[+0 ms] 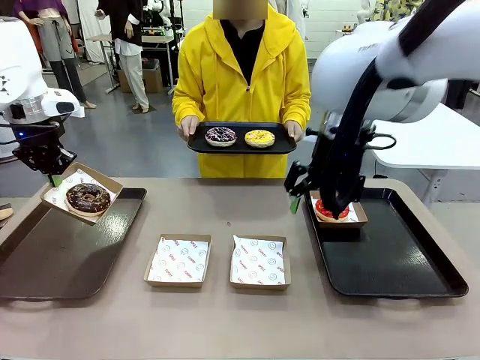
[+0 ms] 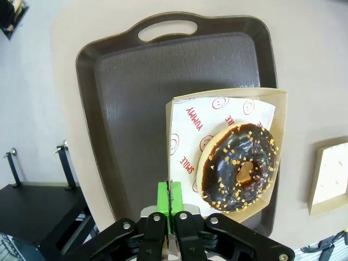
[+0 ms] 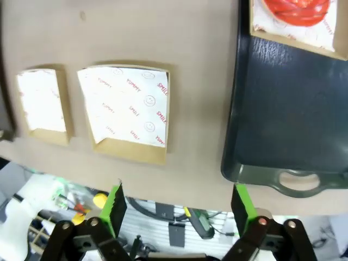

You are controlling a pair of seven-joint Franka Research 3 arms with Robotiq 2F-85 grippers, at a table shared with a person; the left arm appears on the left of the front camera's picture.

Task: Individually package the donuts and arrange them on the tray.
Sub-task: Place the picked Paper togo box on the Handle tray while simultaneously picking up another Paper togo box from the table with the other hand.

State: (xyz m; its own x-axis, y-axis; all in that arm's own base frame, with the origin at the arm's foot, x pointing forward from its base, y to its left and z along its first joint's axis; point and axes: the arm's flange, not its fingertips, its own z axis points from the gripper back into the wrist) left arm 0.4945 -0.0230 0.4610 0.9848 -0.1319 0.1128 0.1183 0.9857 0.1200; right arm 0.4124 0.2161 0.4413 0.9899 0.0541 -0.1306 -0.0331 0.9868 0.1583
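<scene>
Lowest in the front view, two empty cardboard boxes lined with printed paper lie side by side on the tan table [image 1: 225, 322]: the left empty box [image 1: 178, 260] and the right empty box [image 1: 259, 262], close together but apart. A brown tray [image 1: 45, 262] fills the lower left, and a black tray [image 1: 397, 270] fills the lower right.

At the left edge of the picture, the left gripper [image 2: 169, 196] is clamped on the rim of a third box [image 1: 112, 187]. It holds this box tilted above the far end of the brown tray. Inside lies the chocolate donut [image 2: 239, 166], dark glazed and flecked with light crumbs, resting against the box's lower side.

In the right wrist view, the right gripper [image 3: 179, 205] has its green pads [image 3: 116, 204] spread wide apart with nothing between them. It hangs near the far left corner of the black tray. In the front view, its arm stands before the far left corner of that tray. A fourth box [image 1: 358, 217] sits flat there, holding the glossy red donut [image 1: 331, 211].

Farthest, at top centre, a person in a yellow hooded jacket stands behind the table. Both hands hold a small black serving tray [image 1: 241, 148]. On it lie the purple-brown sprinkled donut [image 1: 220, 136] to the left and the yellow donut [image 1: 259, 138] to the right, near each other.
</scene>
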